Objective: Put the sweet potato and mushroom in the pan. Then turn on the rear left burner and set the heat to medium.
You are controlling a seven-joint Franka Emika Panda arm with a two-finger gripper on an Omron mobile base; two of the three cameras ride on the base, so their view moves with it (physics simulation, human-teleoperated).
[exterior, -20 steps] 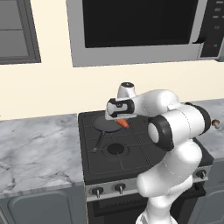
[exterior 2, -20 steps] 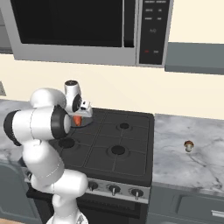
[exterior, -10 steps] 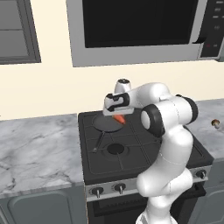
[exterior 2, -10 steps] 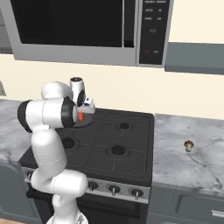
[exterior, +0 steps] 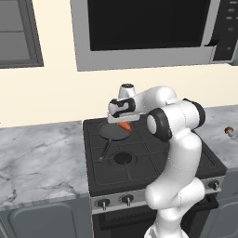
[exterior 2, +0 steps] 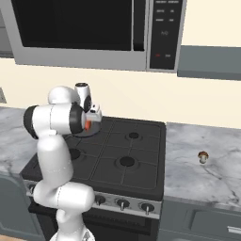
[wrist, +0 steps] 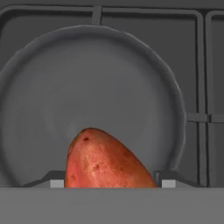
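My gripper hangs over the pan on the rear left burner, shut on the sweet potato, an orange-red tuber. In the hand view the sweet potato sits between my fingers with the round dark grey pan straight below it. From the right base view the gripper and a sliver of the sweet potato show beside my arm. The pan's thin handle points toward the stove front. The mushroom stands on the counter right of the stove, also seen as the mushroom.
A black stove has knobs along its front. Marble counter lies to the left and counter to the right. A microwave hangs above the stove.
My arm has shifted the gripper slightly with the sweet potato, still above the pan.
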